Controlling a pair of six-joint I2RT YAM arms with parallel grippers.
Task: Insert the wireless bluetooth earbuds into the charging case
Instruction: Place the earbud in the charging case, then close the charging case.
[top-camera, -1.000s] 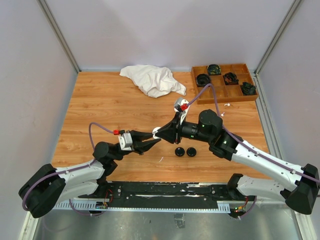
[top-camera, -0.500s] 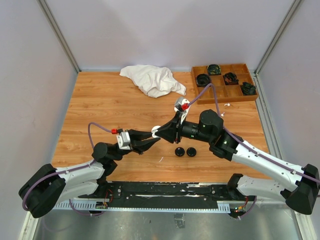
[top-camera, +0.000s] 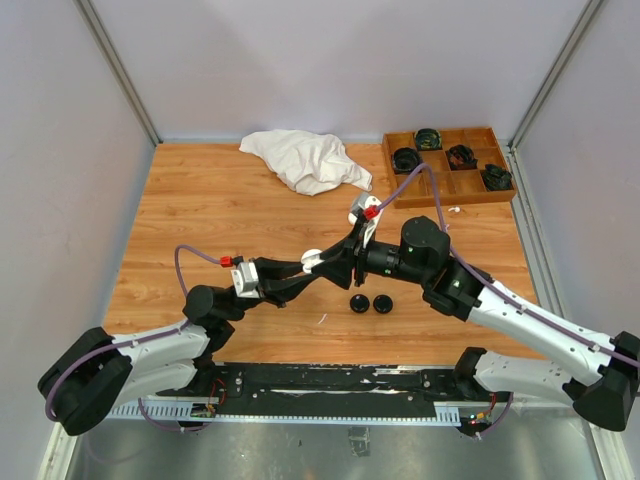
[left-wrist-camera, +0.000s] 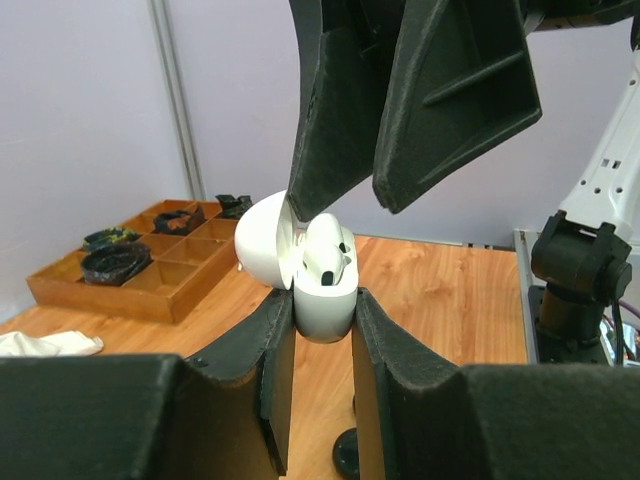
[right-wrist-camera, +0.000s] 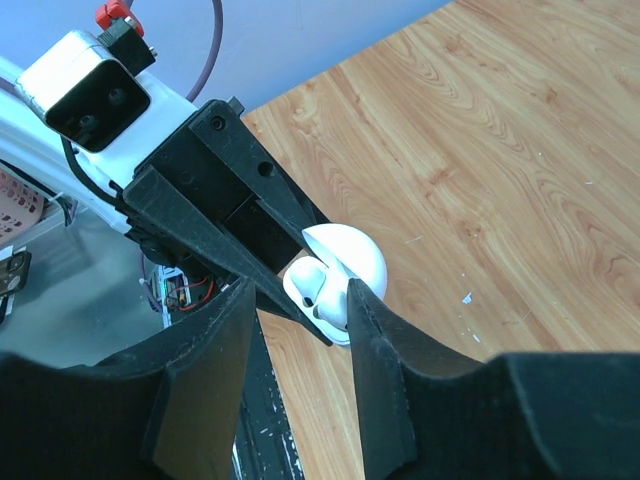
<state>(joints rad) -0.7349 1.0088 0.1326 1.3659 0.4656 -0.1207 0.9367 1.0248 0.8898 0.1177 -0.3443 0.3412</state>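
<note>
My left gripper (left-wrist-camera: 322, 320) is closed on the charging case (left-wrist-camera: 322, 300). The case is a smooth, glossy white shell with rounded corners. The jaws press on its two sides, and its round lid (left-wrist-camera: 262, 245) stands open, tilted away to one side. One white earbud (left-wrist-camera: 330, 258), small and shiny with a dark spot, sits in the mouth of the case, just above these jaws.

My right gripper (left-wrist-camera: 348, 212) hangs directly over the earbud, matte black with ribbed sides. Its jaws are a little apart, one on each side, and they hold nothing.

Below both grippers is a table (top-camera: 200, 220) of light wood-grain laminate, enclosed by plain pale grey walls with metal posts. Under the right gripper, two black round pucks (top-camera: 357, 303) lie side by side on the table. Far beyond the jaws are a crumpled white cloth (top-camera: 308, 160) and a wooden tray (top-camera: 470, 197) whose compartments hold dark coils.
</note>
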